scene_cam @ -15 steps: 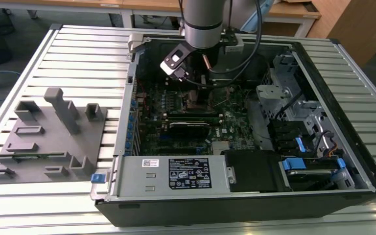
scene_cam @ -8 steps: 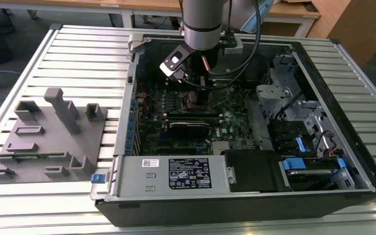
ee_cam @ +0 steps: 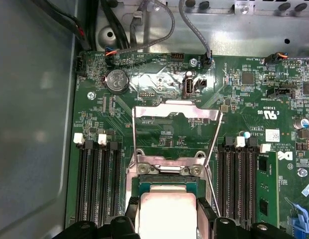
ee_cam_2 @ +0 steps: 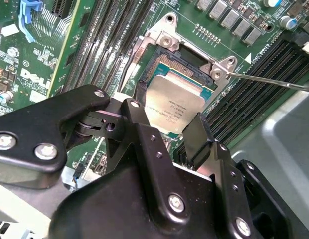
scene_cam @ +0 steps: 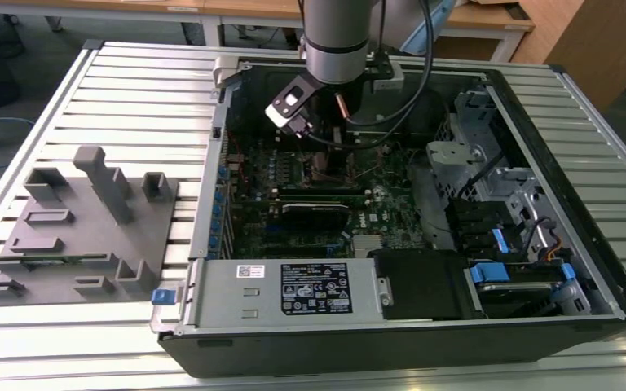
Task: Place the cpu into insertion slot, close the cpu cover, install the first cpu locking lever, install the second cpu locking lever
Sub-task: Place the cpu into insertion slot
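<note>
Step 1 underway, nothing finished yet. Tool (ee_cam_2: 169, 118) is clenched on the cpu (ee_cam_2: 175, 102), pads on two opposite edges, chip directly btwn them and just over the insertion slot (ee_cam_2: 173, 63). Gold contacts show past the chip's far edge, so prob. not seated yet; can't tell if it touches the slot. The cpu cover (ee_cam: 175, 110) stands swung open just beyond the tool, not closed. One locking lever (ee_cam_2: 266, 80) sticks out free to the side of the tool, unlatched. Left, as I judge: seat chip, shut cover, both levers. Around: memory slots (ee_cam: 97, 184) flank the tool close on both sides, tight room for the pads. Cables (ee_cam: 192, 27) hang well beyond the cover, prob. no bother. All inside the case (scene_cam: 422, 342); a grey fixture (scene_cam: 74, 220) sits on the tabletop (scene_cam: 128, 90), well away from the tool.
</note>
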You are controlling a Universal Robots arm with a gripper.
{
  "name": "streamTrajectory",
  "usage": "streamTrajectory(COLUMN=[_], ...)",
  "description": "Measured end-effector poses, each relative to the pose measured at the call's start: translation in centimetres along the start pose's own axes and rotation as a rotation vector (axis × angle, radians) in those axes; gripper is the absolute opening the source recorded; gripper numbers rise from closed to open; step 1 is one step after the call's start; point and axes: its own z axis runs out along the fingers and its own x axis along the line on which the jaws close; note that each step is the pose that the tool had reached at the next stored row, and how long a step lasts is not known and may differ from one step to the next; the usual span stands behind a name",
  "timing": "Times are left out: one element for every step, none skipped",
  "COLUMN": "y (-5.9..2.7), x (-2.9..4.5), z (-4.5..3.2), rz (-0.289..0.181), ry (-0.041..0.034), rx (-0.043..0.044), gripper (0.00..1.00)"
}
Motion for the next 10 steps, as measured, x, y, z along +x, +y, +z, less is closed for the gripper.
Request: streamTrajectory(y=[-0.03, -0.05, -0.07, -0.08, -0.10, -0.10, -0.10, -0.10, -0.10, -0.10], x=[0.00, 0.00, 0.00, 0.00, 0.00, 0.00, 0.00, 0.00, 0.00, 0.00], z=[0.05, 0.13, 0.24, 0.33, 0.40, 0.42, 0.42, 0.43, 0.44, 0.44], rz=[0.000, 0.000, 0.001, 0.001, 0.001, 0.001, 0.001, 0.001, 0.001, 0.001], ry=[0.0000, -0.0001, -0.0001, -0.0001, -0.0002, -0.0003, -0.0005, -0.0005, -0.0003, -0.0003], rx=[0.0001, 0.0001, 0.0001, 0.0000, 0.0000, 0.0001, 0.0002, 0.0002, 0.0001, 0.0001], gripper=[0.54, 0.54, 0.54, 0.54, 0.54, 0.54, 0.54, 0.54, 0.54, 0.54])
